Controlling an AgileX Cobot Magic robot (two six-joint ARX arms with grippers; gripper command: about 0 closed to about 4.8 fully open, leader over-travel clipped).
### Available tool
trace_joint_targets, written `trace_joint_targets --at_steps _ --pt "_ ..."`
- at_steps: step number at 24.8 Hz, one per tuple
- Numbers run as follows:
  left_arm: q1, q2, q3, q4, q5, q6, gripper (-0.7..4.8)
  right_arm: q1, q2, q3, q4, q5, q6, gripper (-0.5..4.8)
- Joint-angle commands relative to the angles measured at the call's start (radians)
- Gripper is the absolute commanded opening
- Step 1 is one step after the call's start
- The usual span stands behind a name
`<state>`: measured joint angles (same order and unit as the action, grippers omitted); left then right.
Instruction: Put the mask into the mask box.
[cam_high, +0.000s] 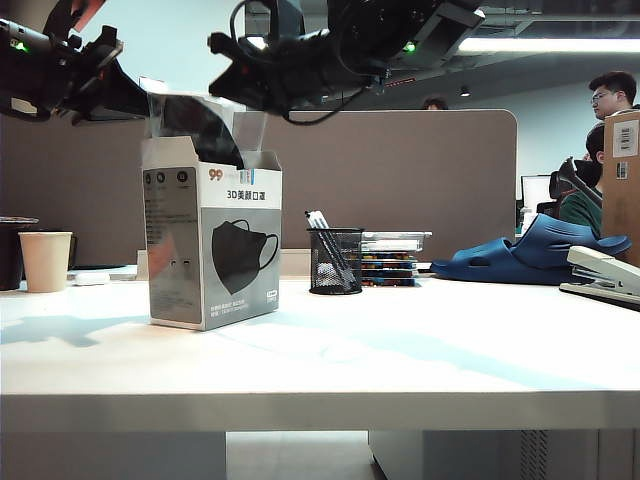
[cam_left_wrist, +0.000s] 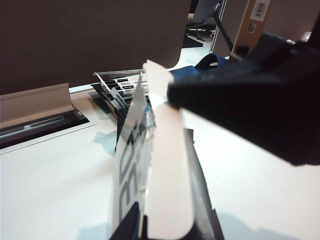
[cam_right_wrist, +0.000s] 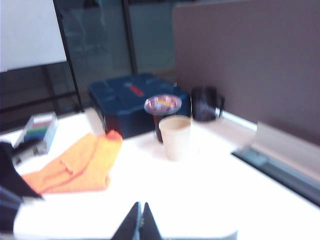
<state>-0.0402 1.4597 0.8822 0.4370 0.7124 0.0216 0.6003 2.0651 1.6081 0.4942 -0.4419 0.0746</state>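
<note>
Left wrist view: mask box flap up close

The left gripper (cam_left_wrist: 142, 227) pinches the white flap (cam_left_wrist: 167, 170) of the mask box (cam_left_wrist: 131, 165); a dark arm (cam_left_wrist: 250, 100) crosses above.

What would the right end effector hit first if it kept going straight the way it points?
Probably nothing close by. The right end effector, shut and empty, points about level, well above the table top. Ahead and lower lie the paper cup and the dark blue case. Depth is unclear.
</note>
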Motion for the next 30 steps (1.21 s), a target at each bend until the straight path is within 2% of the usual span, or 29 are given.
trace_joint_targets --at_steps 1,5,9,19,20,22,24,25,27,30 --pt "-0.003 -0.001 0.001 -0.024 0.01 -0.003 -0.07 -0.003 0.012 0.003 -0.116 -0.002 0.004 -0.04" --pt "-0.002 -0.001 0.001 -0.014 0.009 -0.003 -0.07 -0.003 0.02 0.003 -0.211 -0.005 0.005 -0.04" --pt "-0.002 -0.001 0.001 0.049 0.007 -0.003 -0.06 -0.006 0.02 0.003 -0.279 -0.004 0.004 -0.03" --pt "-0.001 -0.001 0.001 0.049 0.006 -0.003 -0.06 -0.016 -0.069 0.003 -0.09 -0.005 0.003 0.0" --pt "-0.001 -0.001 0.001 0.049 0.006 -0.003 -0.06 -0.021 -0.081 0.003 -0.093 -0.005 0.003 0.13" --pt "-0.001 -0.001 0.001 0.05 0.007 -0.003 -0.03 -0.027 -0.101 0.003 -0.102 0.0 0.003 0.77" --pt "-0.001 -0.001 0.001 0.051 0.007 -0.003 0.29 -0.034 -0.123 0.003 -0.105 0.008 0.003 1.0" --pt "-0.001 -0.001 0.001 0.05 0.007 -0.003 0.95 -0.043 -0.143 0.003 -0.117 0.031 -0.004 1.06" --pt "-0.001 -0.001 0.001 0.051 0.007 -0.003 1.61 -0.06 -0.178 0.003 -0.15 0.068 -0.031 1.35" --pt "-0.001 -0.001 0.001 0.051 0.007 -0.003 1.64 -0.092 -0.211 0.003 -0.189 0.074 -0.039 1.85"
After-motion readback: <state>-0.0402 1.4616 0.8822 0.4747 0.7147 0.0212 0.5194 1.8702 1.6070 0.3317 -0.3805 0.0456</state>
